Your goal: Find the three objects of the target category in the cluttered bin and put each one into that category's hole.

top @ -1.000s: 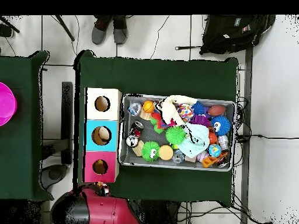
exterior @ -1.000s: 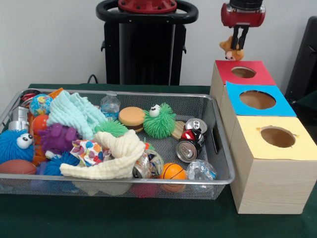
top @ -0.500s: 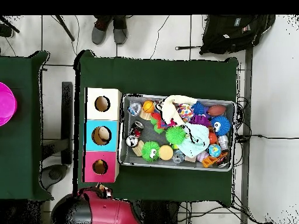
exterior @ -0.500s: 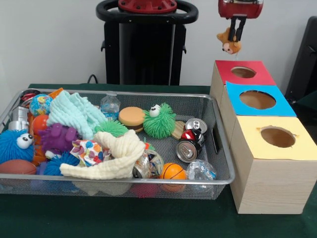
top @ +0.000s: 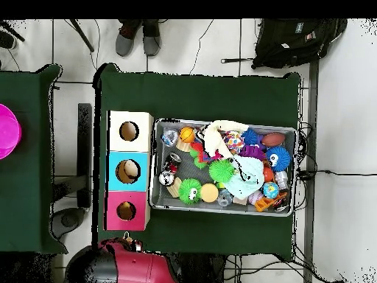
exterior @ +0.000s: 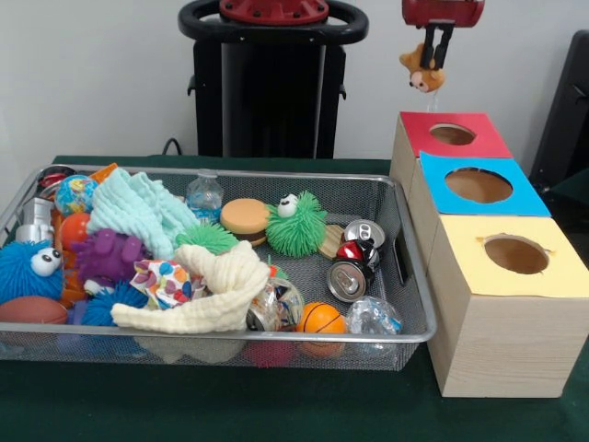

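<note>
A small orange plush animal hangs in my gripper, which is shut on it high above and behind the red-topped box. In the overhead view the plush shows just below the red box, off its hole. The wire bin holds a jumble of toys: a green fuzzy ball with eyes, a blue fuzzy ball, a purple plush, crushed cans, cloths and small balls.
Blue-topped and yellow-topped boxes stand in a row with the red one, right of the bin. A person's shoes show at the overhead view's top, a black bag at its top right.
The gripper has risen with the plush animal and drawn back slightly from the red box. Nothing in the bin has shifted.
</note>
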